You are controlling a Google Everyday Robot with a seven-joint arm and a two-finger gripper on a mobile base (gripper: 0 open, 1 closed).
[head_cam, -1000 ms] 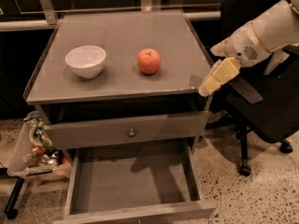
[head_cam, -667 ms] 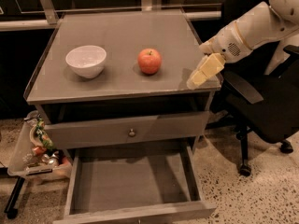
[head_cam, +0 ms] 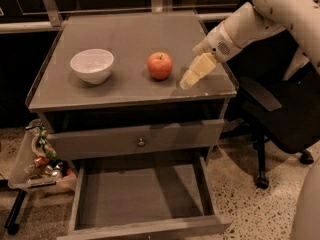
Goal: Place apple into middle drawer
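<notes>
Closing in from right, claw (head_cam: 189,79) now just beside apple (head_cam: 160,65) on desk (head_cam: 130,34); claw state unclear. Grasp pending; middle drawer (head_cam: 140,196) stands open at bottom.

1. The scene is dim and warm-toned, and the background behind the bench (head_cam: 125,39) sinks into near black.
2. Light falls from above: the white bowl (head_cam: 92,65) and the apple (head_cam: 160,65) cast short, soft shadows on the bench top.
3. The gripper (head_cam: 187,81), low over the bench's right front part just beside the apple, glows pale yellow above a small shadow.
4. The robot arm (head_cam: 280,9) is the brightest surface, almost washed out.
5. The middle drawer (head_cam: 140,199) has uneven shadow across its floor.
</notes>
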